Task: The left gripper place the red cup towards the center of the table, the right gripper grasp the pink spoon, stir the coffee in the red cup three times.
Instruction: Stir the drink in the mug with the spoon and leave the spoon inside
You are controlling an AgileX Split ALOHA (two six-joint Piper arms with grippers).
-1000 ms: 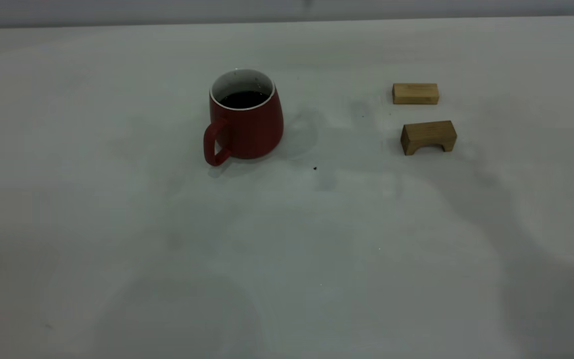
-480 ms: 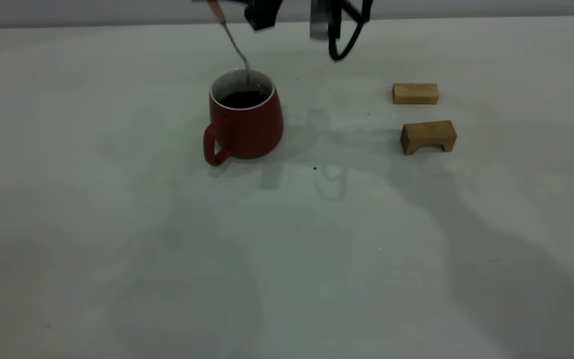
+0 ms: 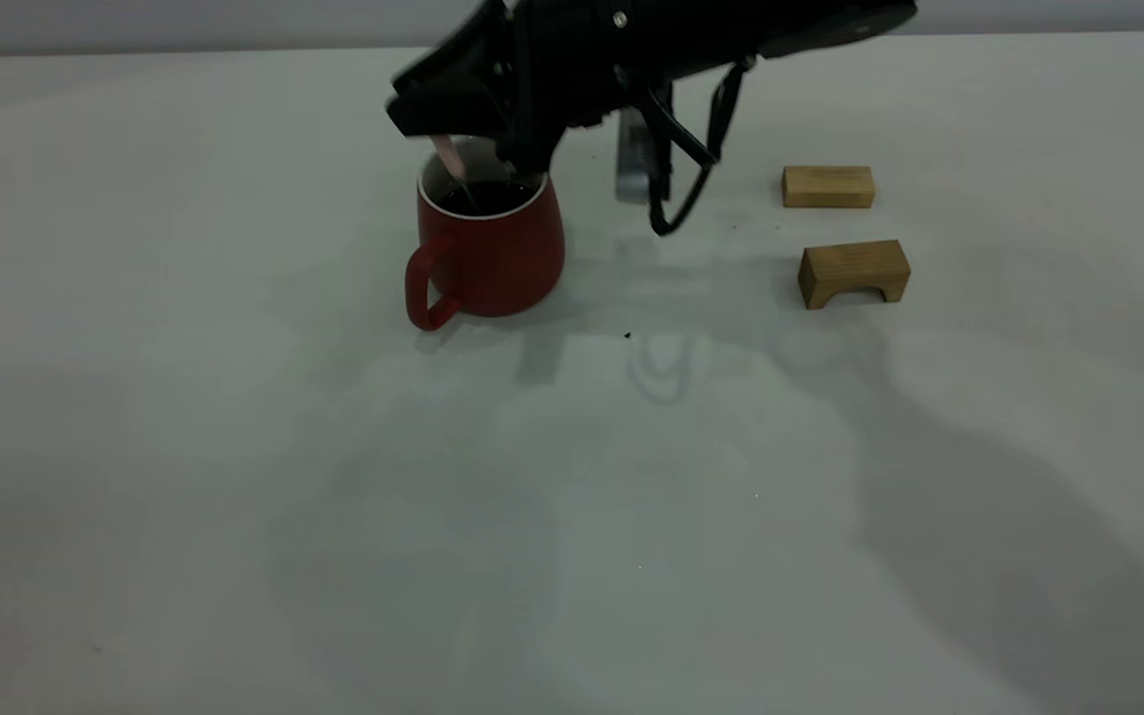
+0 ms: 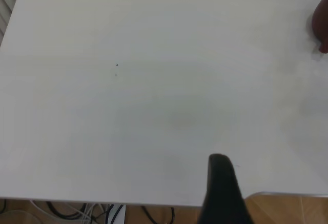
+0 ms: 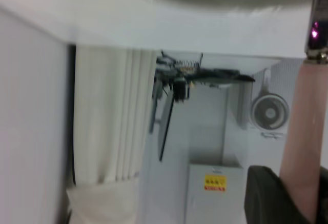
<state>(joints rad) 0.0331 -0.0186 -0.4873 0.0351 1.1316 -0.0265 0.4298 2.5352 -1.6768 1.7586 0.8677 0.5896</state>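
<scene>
The red cup (image 3: pixel 493 253) stands upright on the table (image 3: pixel 234 477), its loop handle toward the near left, with dark coffee (image 3: pixel 493 199) inside. My right gripper (image 3: pixel 468 134) hangs just over the cup's rim, shut on the pink spoon (image 3: pixel 449 154). The spoon's grey neck slants down into the coffee and its bowl is hidden. In the right wrist view the spoon's pink handle (image 5: pixel 307 142) runs between the dark fingers (image 5: pixel 266 193). My left gripper (image 4: pixel 225 193) is parked near the table's edge, far from the cup, whose red edge (image 4: pixel 322 26) barely shows there.
Right of the cup lie a flat wooden block (image 3: pixel 828 187) and an arch-shaped wooden block (image 3: pixel 853 271). Black cables (image 3: pixel 676 189) dangle from the right arm between the cup and the blocks. A small dark speck (image 3: pixel 628 336) sits in front of the cup.
The right arm has dropped into view from above. The spoon went from hovering over the cup to dipping into the coffee. The cup has stayed put.
</scene>
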